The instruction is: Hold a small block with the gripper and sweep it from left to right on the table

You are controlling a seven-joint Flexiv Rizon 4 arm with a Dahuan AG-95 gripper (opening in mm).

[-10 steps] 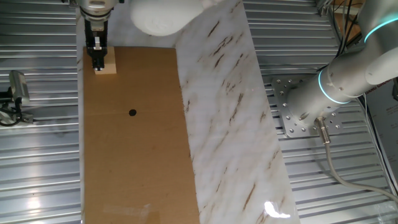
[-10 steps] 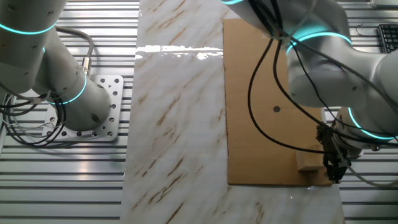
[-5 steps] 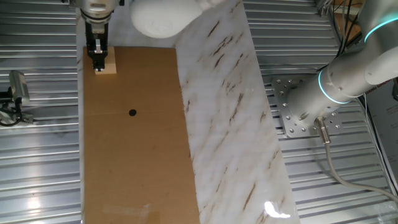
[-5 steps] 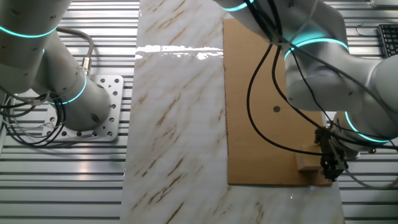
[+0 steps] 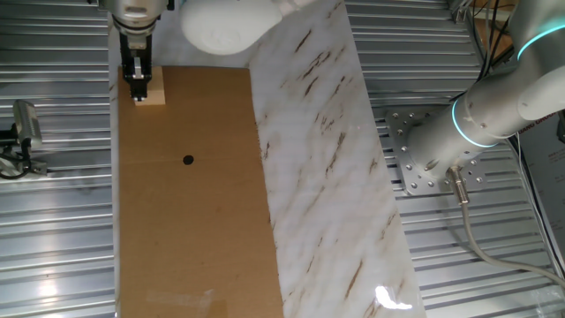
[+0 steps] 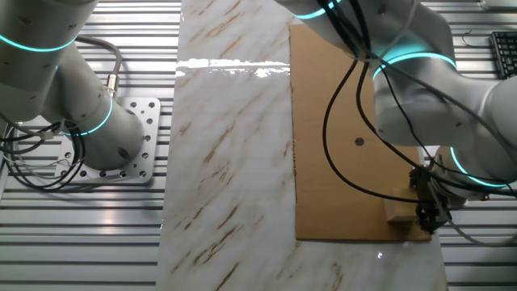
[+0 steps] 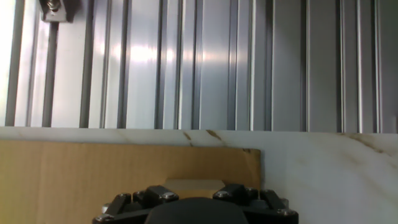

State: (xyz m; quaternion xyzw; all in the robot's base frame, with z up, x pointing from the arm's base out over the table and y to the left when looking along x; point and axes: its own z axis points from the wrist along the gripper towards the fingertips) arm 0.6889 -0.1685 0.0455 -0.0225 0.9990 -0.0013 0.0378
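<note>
Claw (image 5: 138, 91) is down at the far left corner of the brown board, right on top of the small wooden block (image 5: 154, 93), and from the other side it (image 6: 429, 218) sits against the block (image 6: 399, 212) near the board's edge. Honestly can't tell how wide the fingers are or whether they actually pinch the block, since the black hand covers that spot. In the hand view only the top of the block (image 7: 194, 185) peeks out behind the black housing. Block rests on the table (image 5: 194, 230), well away from the little black dot (image 5: 187, 160) in the middle. White veined marble strip (image 5: 327, 159) runs alongside the board. Second white arm (image 5: 494, 110) with a cyan ring sits off to the side. No readable labels or writing anywhere.
</note>
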